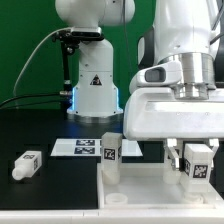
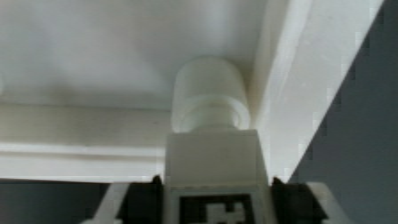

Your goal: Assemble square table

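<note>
The pincer [image 1: 192, 150] is closed to a narrow gap on a tagged leg [image 1: 198, 165] at the exterior view's lower right, holding it upright over the tabletop [image 1: 140, 200], which lies underside up along the bottom edge of that frame. A second leg [image 1: 110, 150] stands at the tabletop's corner near the frame's centre. A third leg [image 1: 27, 165] lies loose on the black counter [image 1: 40, 125] at the exterior view's lower left.

The risk, as I judge it, is a crooked seating. If the held leg's stem meets its socket at a tilt, turning could jam it or drag the tabletop across the counter, though a white rail along its edge braces it.

Only the wrist view shows the stem [image 2: 214, 95], rounded and lying close beside a raised rib of the recessed underside; whether it has entered a socket I cannot tell. Only the exterior view shows the other two legs, the marker board [image 1: 78, 148] and the robot base [image 1: 95, 90] behind — the held leg's square block hides the joint there.
</note>
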{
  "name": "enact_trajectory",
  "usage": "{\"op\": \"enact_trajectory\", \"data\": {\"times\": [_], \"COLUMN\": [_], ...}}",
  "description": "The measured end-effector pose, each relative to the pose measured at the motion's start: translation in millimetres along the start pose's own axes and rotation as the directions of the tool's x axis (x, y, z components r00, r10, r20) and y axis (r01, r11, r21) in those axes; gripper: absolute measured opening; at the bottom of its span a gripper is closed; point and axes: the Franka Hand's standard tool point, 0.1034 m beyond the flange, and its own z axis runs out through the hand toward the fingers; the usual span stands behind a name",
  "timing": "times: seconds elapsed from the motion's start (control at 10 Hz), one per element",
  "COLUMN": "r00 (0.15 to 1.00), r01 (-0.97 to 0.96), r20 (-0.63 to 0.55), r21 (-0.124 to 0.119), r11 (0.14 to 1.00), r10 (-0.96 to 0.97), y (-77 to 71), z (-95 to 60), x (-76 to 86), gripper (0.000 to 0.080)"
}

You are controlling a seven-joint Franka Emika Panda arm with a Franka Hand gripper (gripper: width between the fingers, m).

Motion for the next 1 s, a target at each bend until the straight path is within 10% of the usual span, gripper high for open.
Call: {"op": "enact_trajectory", "data": {"times": [0.5,0.8,1.0], "r00": [1.000,0.996,0.985], "r01": [0.004,-0.006,-0.027], "r20": [-0.001,0.093,0.171], "r21": [-0.004,0.005,0.014], "r11": [1.000,1.000,1.000], "r10": [-0.004,0.005,0.024], "y": [-0.1,3.7,4.1], "z": [4.9,-3.9,-10.4], "x": [-4.7,3.1,16.3], "gripper": [0.0284,0.0615,0.0644]}}
